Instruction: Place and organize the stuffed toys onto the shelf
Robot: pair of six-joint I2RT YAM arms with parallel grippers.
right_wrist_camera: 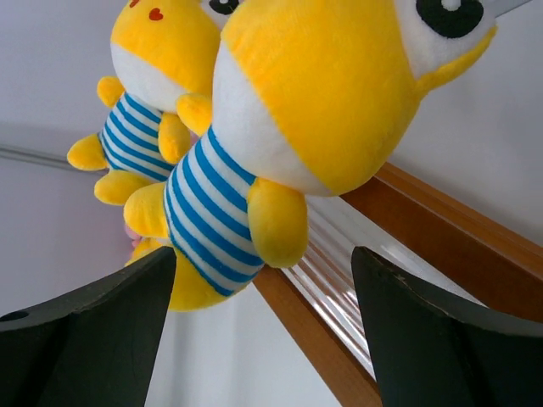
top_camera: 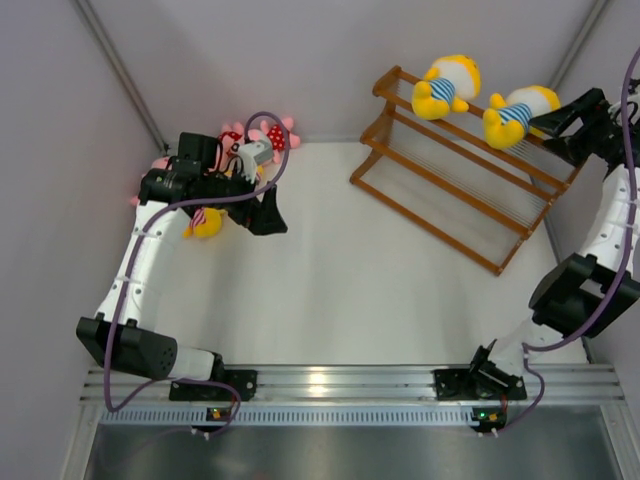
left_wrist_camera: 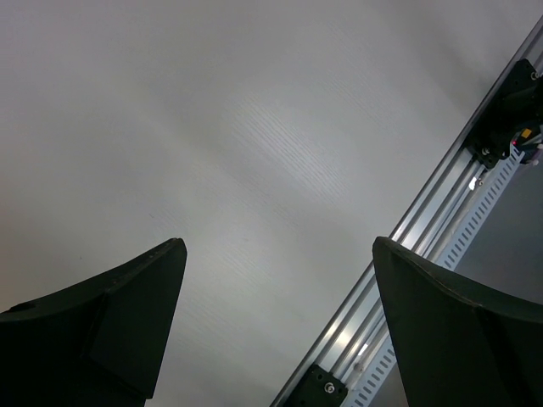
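Observation:
The brown wooden shelf (top_camera: 450, 175) stands at the far right. Two yellow stuffed toys in blue-striped shirts sit on its top tier, one at the left (top_camera: 445, 88) and one to its right (top_camera: 517, 112). My right gripper (top_camera: 553, 122) is open and empty just right of the second toy. In the right wrist view the gripper (right_wrist_camera: 263, 288) sits just below that toy (right_wrist_camera: 280, 127), with the other toy (right_wrist_camera: 144, 102) behind it. My left gripper (top_camera: 268, 215) is open and empty beside a pile of toys: pink ones (top_camera: 272, 135) and a yellow one (top_camera: 205, 222), partly hidden under the arm.
The left wrist view shows only my open gripper (left_wrist_camera: 280, 280), bare white table and the aluminium rail (left_wrist_camera: 441, 203) at the near edge. Grey walls close in behind the shelf and the toy pile. The shelf's top rail (right_wrist_camera: 441, 246) runs close to my right fingers.

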